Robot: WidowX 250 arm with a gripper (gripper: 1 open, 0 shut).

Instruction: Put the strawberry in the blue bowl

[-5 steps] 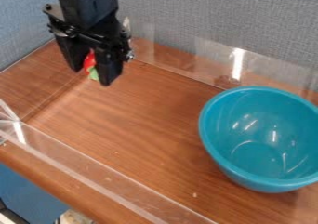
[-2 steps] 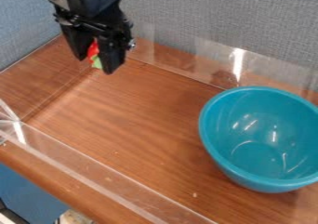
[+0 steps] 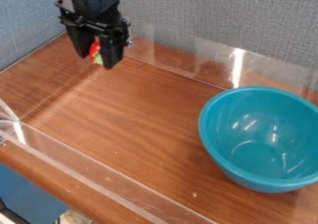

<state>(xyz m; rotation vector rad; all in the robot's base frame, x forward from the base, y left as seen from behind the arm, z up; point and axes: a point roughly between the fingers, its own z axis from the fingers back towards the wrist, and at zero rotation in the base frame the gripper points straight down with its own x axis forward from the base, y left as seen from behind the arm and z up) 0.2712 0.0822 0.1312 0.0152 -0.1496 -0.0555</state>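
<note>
My black gripper hangs at the back left of the wooden table, pointing straight down, and is shut on the strawberry. Only a sliver of red with a bit of green shows between the fingers, on their left side. The blue bowl is a large glossy teal bowl sitting empty at the right front of the table, well apart from the gripper.
Clear acrylic walls ring the wooden tabletop, with a low one along the front edge. A grey fabric backdrop stands behind.
The gripper has moved toward the back of the table, higher in the picture, keeping the strawberry in its grip. The bowl has not moved.
</note>
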